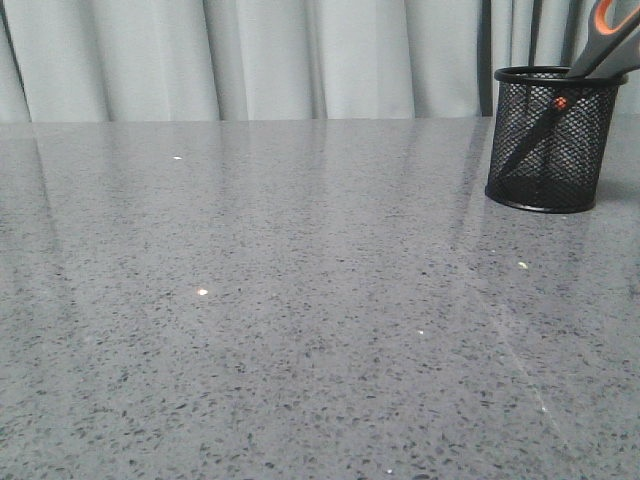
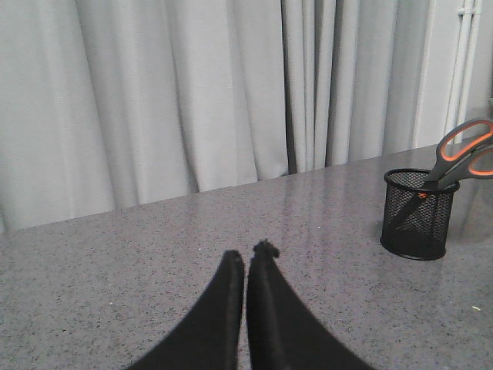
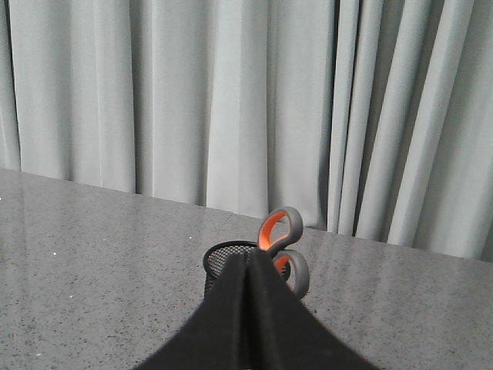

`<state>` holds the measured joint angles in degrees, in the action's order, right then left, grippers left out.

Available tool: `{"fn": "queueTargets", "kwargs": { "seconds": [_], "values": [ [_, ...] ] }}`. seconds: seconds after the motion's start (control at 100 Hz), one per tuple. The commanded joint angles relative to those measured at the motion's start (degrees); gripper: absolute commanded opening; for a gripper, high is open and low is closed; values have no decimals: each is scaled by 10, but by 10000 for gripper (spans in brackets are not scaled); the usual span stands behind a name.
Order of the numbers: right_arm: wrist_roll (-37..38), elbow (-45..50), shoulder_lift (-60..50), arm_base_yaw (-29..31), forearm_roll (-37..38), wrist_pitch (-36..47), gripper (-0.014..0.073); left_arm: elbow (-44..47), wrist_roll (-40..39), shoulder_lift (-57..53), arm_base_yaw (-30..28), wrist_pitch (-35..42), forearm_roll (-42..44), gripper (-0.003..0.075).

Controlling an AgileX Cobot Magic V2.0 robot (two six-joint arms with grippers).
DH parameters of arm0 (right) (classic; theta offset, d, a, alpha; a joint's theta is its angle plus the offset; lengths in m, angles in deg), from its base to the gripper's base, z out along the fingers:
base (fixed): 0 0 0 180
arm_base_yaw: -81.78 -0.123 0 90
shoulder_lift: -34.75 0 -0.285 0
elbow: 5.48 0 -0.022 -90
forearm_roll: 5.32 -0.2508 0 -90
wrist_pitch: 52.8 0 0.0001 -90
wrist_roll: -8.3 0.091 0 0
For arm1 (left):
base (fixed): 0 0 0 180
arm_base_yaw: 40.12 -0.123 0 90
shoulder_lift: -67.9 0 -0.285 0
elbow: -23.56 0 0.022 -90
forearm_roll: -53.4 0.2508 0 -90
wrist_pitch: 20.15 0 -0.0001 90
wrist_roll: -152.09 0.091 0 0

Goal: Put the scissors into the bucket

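The black mesh bucket (image 1: 548, 150) stands upright at the far right of the table. The scissors (image 1: 608, 40) stand in it, blades down, with the grey and orange handles sticking out over the rim. Both show in the left wrist view, bucket (image 2: 417, 220) and scissors (image 2: 464, 153), well away from my left gripper (image 2: 248, 258), which is shut and empty above the table. In the right wrist view my right gripper (image 3: 248, 260) is shut, with nothing seen between its fingers. It partly hides the bucket (image 3: 222, 258) and scissors (image 3: 282, 228) behind it. Neither gripper shows in the front view.
The grey speckled table (image 1: 280, 300) runs back to a pale curtain (image 1: 250, 55) along its far edge. The bucket stands near that far edge and close to the right border of the front view.
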<state>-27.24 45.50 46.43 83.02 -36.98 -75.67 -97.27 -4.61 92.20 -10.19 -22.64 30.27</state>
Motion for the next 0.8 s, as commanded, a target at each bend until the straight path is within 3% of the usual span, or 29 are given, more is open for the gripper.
{"fn": "queueTargets", "kwargs": {
  "seconds": [0.0,0.79],
  "values": [
    [-4,-12,5,-2,-10,46,-45,-14,-5,4,-1,43,-7,-19],
    [-4,-12,5,-2,-10,46,-45,-1,4,4,-3,66,18,-19]
  ]
}}
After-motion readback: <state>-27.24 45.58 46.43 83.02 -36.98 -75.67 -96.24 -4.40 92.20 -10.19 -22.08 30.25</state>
